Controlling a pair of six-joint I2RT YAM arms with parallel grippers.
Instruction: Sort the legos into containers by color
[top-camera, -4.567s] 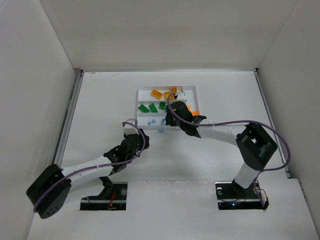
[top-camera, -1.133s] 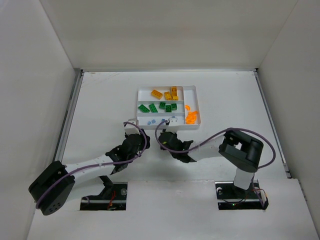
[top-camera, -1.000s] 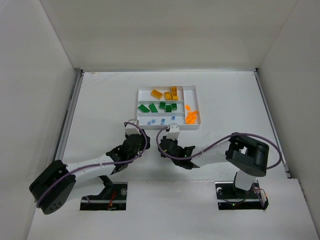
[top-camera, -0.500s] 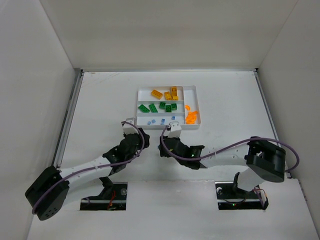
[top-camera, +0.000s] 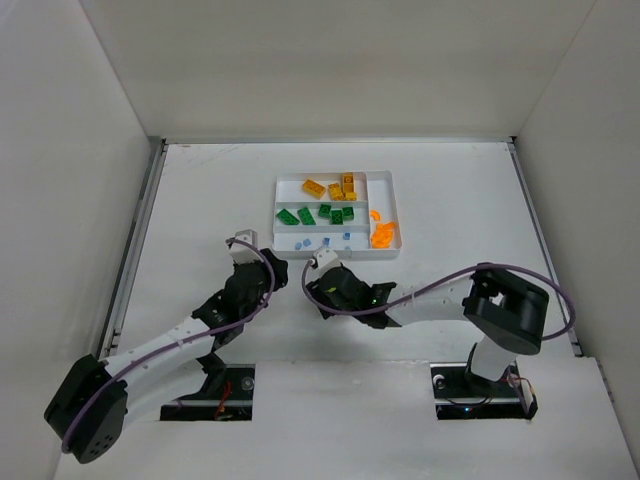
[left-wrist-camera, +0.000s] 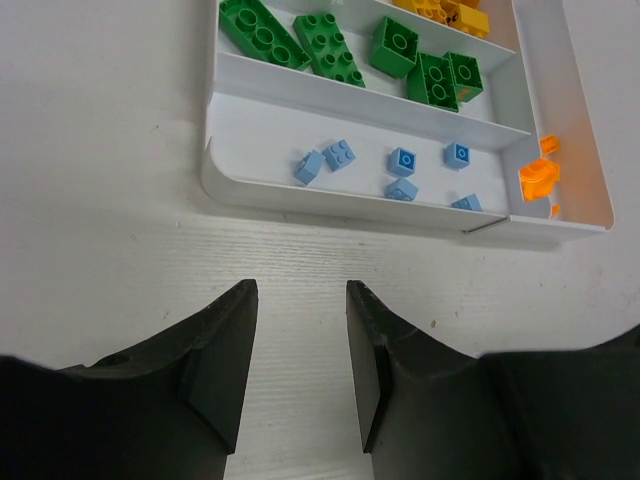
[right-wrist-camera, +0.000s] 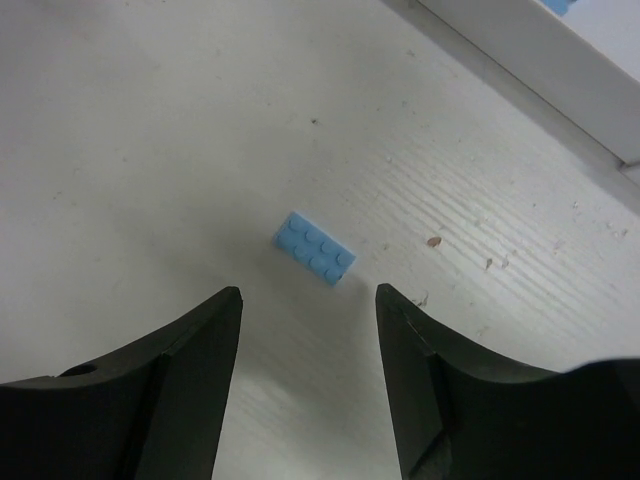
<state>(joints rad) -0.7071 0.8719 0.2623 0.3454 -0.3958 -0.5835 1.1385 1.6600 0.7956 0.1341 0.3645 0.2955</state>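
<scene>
Right arm (top-camera: 420, 300) has moved down and back, away from the tray's (top-camera: 277, 200) near edge, since half a second ago. Left arm (top-camera: 170, 335) has crept up and left.

Right jaws: wide apart, holding nothing. One light blue brick (right-wrist-camera: 316, 248) lies flat on the counter (right-wrist-camera: 150, 120) just ahead of the gap, outside the tray and near its front wall. Can't make it out in the top view.

Left jaws: partly open, nothing between them, hanging over bare counter short of the tray. The left wrist view shows the other blue pieces (left-wrist-camera: 400, 160) in the nearest long slot, green bricks (left-wrist-camera: 330, 45) in the slot behind and orange bits (left-wrist-camera: 538, 175) in the narrow side slot.

Likely the last stray.

Risks:
- The brick sits skewed to the closing line, so the jaws could catch a corner and spin or flick it away.
- It's thin and low: too shallow misses it, too deep scrapes the counter.
- A weak pinch could drop it at the tray wall or into the green slot.
- The arms are close together, so a swing left could clip the left one.
</scene>
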